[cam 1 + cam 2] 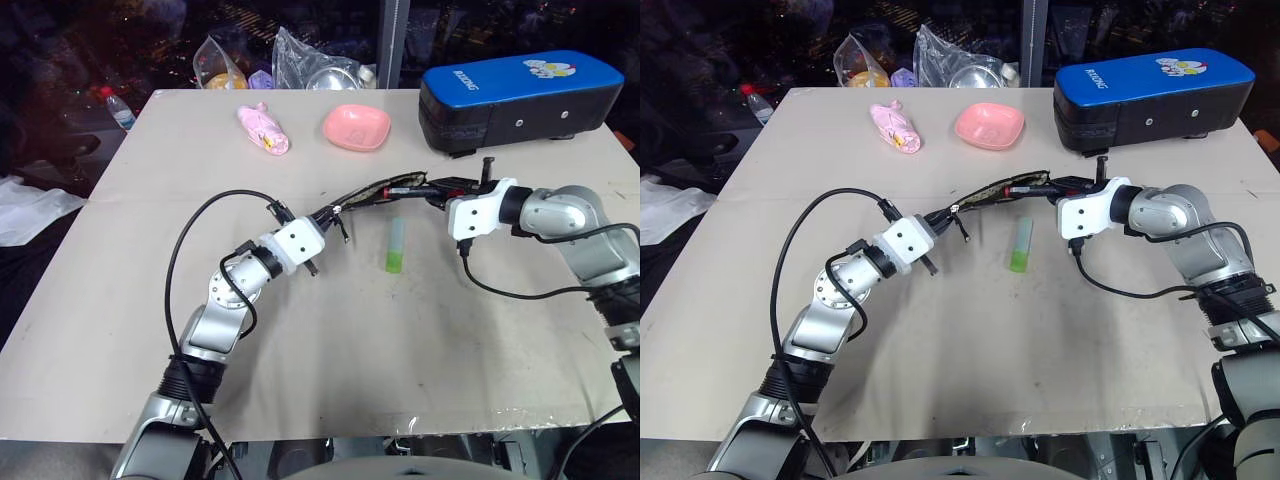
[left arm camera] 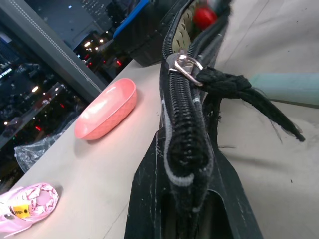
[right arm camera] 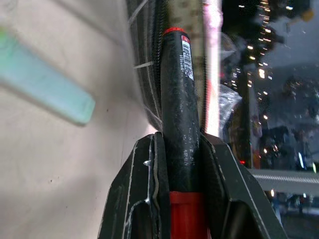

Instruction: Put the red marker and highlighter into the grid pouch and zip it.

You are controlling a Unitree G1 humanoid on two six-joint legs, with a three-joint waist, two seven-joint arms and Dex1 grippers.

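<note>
Already the left claw (image 1: 325, 215) was clamped shut on one end of the grid pouch (image 1: 375, 191), holding it up off the desk (image 1: 330, 350) so that it stretched out toward the other arm. The pouch looked soft and limp: fabric that sagged between its ends, with the zipper pull (image 2: 183, 63) sitting near the pinched end and a frayed cord hanging from it. A hold on the seam at the very end, as here, seemed right, since the cloth would fold anywhere else. Below and between the two arms, the highlighter (image 1: 396, 247) lay flat on the desk, well apart from both claws. It appeared light, stiff and smooth, likely to roll or slip, so a pinch across its thick middle would probably serve best. At the right, the right claw (image 1: 440, 186) gripped the red marker (image 3: 180, 124) across its black barrel, the tip pointing into the pouch's open mouth. That slim, hard barrel looked slippery and could twist in the grip if pushed against the cloth.
</note>
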